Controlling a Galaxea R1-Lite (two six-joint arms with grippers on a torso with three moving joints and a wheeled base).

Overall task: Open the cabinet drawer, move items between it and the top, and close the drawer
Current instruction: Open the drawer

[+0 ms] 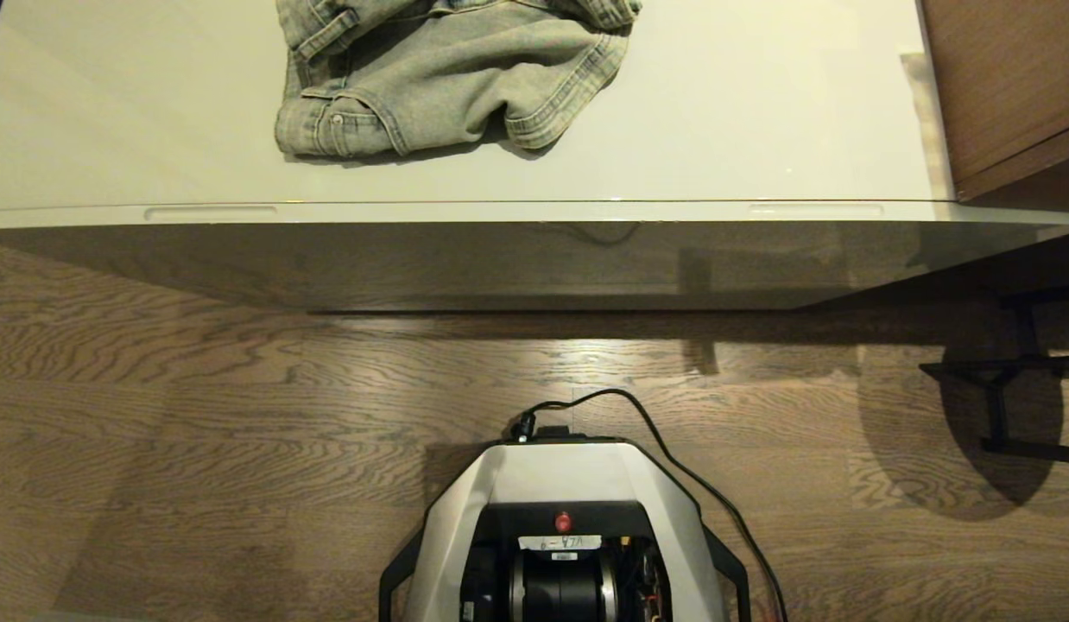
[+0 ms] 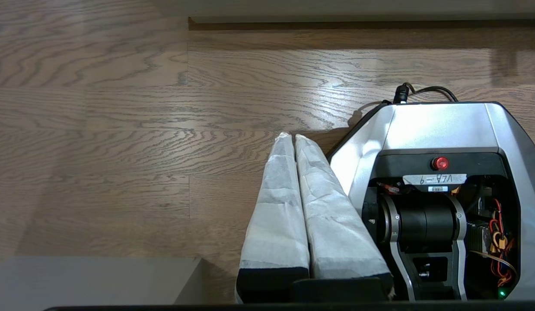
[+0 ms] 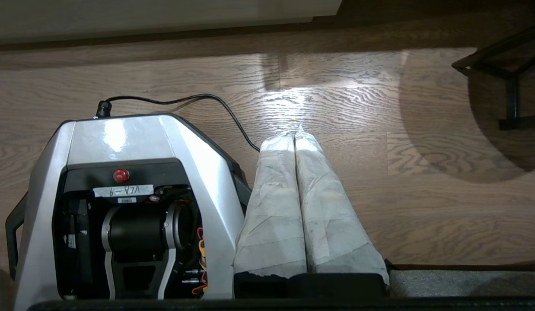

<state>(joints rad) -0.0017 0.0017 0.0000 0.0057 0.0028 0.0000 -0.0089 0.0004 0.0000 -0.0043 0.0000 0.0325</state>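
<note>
Crumpled jeans (image 1: pixel 452 73) lie on the cabinet top (image 1: pixel 759 130); beside the robot base (image 1: pixel 562 471), left gripper (image 2: pixel 293 140) and right gripper (image 3: pixel 294 137) hang closed, empty

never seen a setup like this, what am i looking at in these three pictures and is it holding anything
This is a wheeled robot with two arms. The top picture comes from a camera on its head, looking down: you see its grey base on the wooden floor, facing a low cabinet whose glossy off-white top has a crumpled pair of jeans on it. The drawer front below looks closed.

The other two pictures come from cameras on the wrists, both pointing at the floor beside the base. The two white wrapped fingers in each are a hand: the left hand and the right hand. Both are shut, fingers pressed together, holding nothing. Both arms hang parked.
</note>
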